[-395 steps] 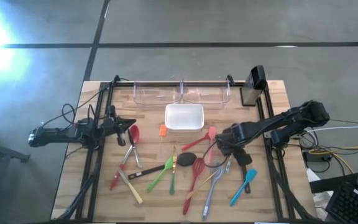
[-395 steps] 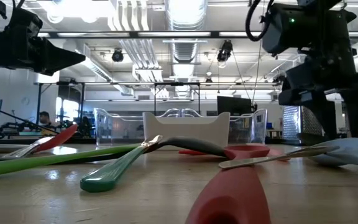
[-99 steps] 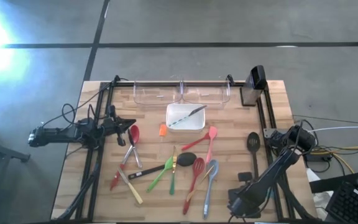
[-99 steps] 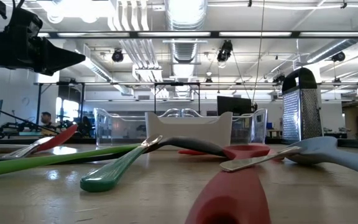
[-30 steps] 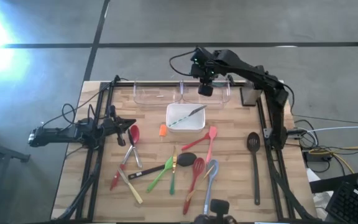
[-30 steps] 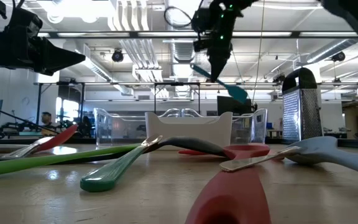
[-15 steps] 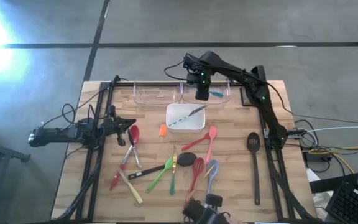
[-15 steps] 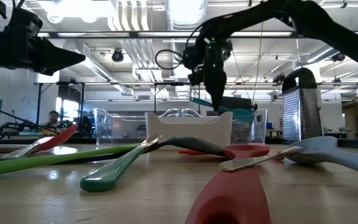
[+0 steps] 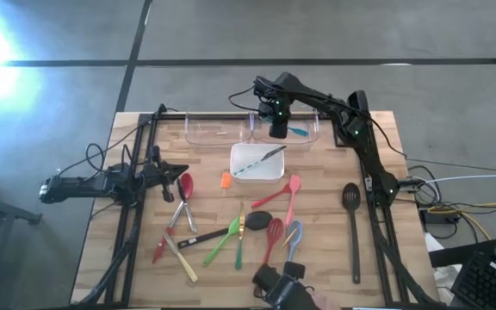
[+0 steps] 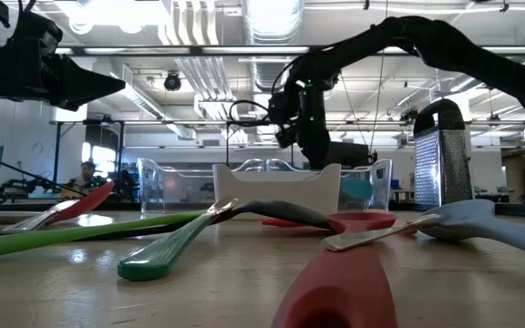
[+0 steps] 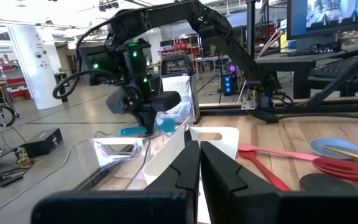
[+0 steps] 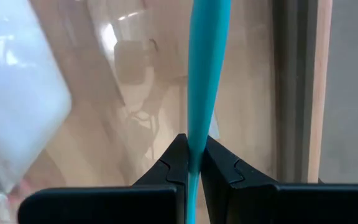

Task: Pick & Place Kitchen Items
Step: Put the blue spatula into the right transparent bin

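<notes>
Right hand (image 12: 193, 163) on blue utensil (image 12: 205, 74) — far end cut off.

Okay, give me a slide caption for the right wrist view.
Right gripper shut on the blue spatula, holding it over the clear plastic bin.

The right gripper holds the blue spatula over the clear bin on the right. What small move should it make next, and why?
Probably open the right gripper to drop the blue spatula. It is shut on the handle, and the spatula already hangs low inside the right clear bin, behind the white dish. The left gripper waits shut at the table's left.
</notes>
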`<state>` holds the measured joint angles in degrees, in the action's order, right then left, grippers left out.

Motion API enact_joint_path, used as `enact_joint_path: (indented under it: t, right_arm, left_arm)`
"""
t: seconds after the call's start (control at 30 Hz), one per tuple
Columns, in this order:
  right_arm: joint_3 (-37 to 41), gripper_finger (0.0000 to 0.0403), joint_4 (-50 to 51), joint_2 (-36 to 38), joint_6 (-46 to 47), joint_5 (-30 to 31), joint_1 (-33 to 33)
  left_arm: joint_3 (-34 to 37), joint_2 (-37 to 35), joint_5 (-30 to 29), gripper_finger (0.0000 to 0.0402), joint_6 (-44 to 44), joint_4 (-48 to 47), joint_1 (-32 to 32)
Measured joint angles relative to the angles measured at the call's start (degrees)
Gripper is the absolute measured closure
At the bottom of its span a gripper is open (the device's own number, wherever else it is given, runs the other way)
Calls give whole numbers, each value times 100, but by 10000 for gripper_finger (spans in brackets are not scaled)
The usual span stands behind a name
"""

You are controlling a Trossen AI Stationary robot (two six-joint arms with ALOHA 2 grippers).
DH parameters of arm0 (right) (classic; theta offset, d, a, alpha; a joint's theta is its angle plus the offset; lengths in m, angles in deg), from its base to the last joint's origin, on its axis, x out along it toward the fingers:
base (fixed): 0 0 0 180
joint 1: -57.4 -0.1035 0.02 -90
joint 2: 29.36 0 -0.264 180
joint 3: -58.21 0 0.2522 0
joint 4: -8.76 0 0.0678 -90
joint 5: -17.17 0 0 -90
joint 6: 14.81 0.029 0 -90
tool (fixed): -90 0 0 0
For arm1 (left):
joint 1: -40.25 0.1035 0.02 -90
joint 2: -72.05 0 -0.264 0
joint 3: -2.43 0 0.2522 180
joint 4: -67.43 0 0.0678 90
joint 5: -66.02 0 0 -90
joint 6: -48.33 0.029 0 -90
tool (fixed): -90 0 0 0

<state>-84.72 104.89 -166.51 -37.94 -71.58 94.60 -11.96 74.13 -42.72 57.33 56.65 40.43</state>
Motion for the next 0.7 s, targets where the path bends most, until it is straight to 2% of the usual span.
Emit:
enact_joint_path:
  t: [0.3, 0.7]
  right_arm:
    - [14, 390, -374, -154, 1, -98, 40]
    - [18, 390, -396, -364, -2, -113, 65]
  left_arm:
    - [0, -1, 0, 383, 1, 0, 0]
    - [0, -2, 0, 383, 1, 0, -1]
